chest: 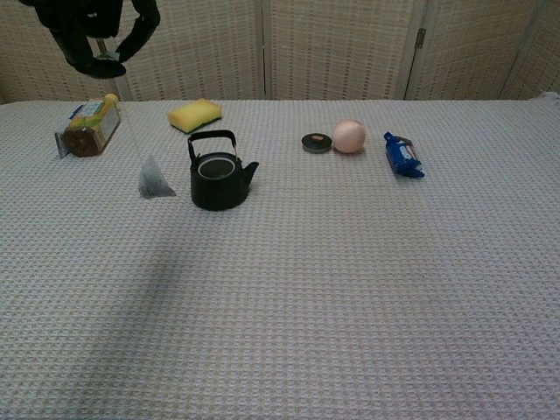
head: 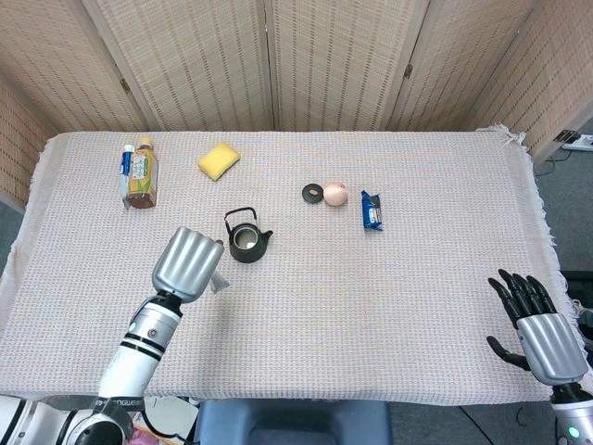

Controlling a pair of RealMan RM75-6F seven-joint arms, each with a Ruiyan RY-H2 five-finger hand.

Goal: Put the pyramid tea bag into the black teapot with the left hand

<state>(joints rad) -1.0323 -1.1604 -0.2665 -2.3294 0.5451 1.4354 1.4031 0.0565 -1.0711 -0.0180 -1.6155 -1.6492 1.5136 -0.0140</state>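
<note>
I have the pyramid tea bag [chest: 155, 180] dangling by its string from my left hand [chest: 98, 35] at the frame's upper left, just left of the black teapot [chest: 218, 173], not yet over its open mouth; lowering it in remains.

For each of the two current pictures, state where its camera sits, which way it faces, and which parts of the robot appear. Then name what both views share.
Head view: high above the near table edge, looking steeply down; shows the left hand with forearm, and the right hand.
Chest view: low at the near edge, looking forward and down across the table toward the screens; only the left hand's fingers show, at top left.
Shared: black teapot, hanging pyramid tea bag, yellow sponge.
</note>
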